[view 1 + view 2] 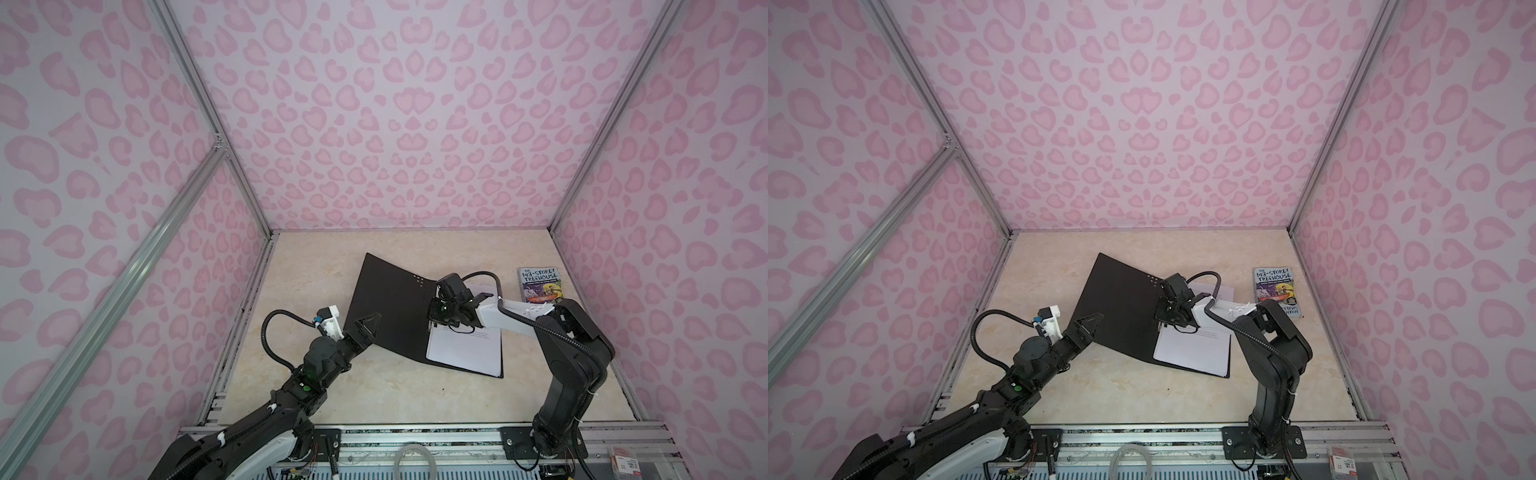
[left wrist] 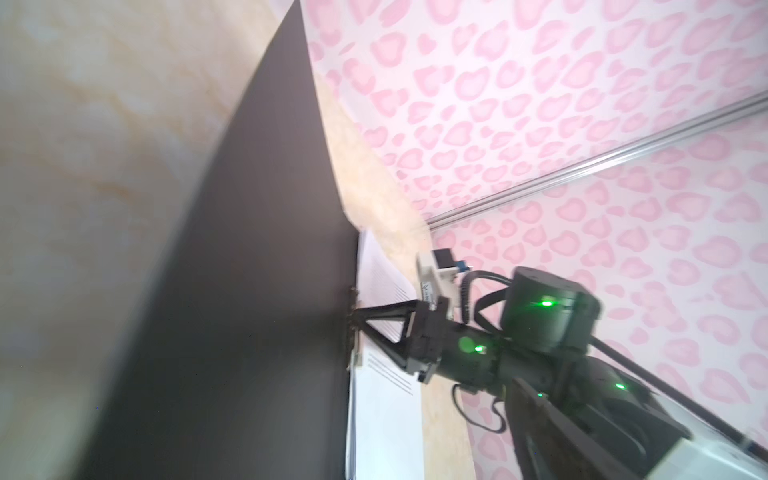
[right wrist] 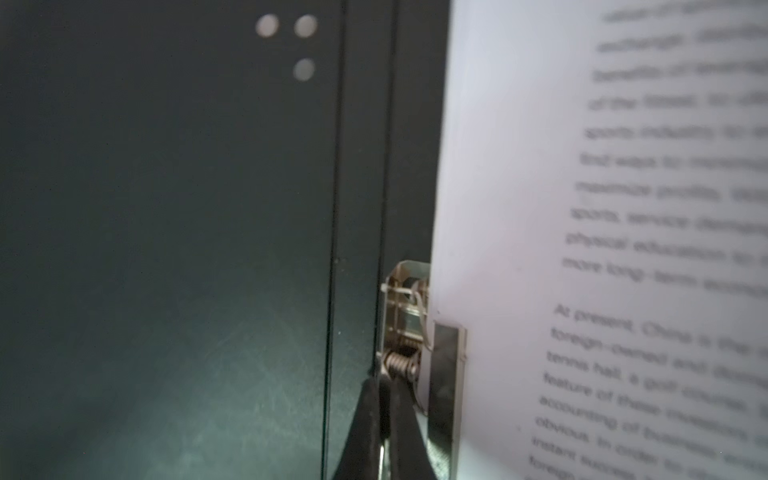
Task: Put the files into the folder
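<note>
Shut right pincer [image 3: 384, 386] hides part of the folder [image 1: 390, 307] clip [image 3: 405, 328] on blurred papers [image 3: 582, 249]; left pincer [image 1: 369, 329] gapes empty; book [image 1: 540, 284] reads "143-Storey Treehouse".

- The folder [image 1: 390, 307] lies open around the middle of the tabletop [image 1: 374, 399], its spine running front to back.
- The files [image 1: 465, 349] lie on the folder's right half, with their left edge under the spine clip [image 3: 405, 332].
- The Treehouse book [image 1: 540, 284] lies flat near the tabletop's right edge, towards the back right corner, well apart from the folder.
- The left gripper [image 1: 373, 326] is at the left cover's front left edge.
- The right gripper [image 3: 384, 386] is over the spine, its tips at the clip.
</note>
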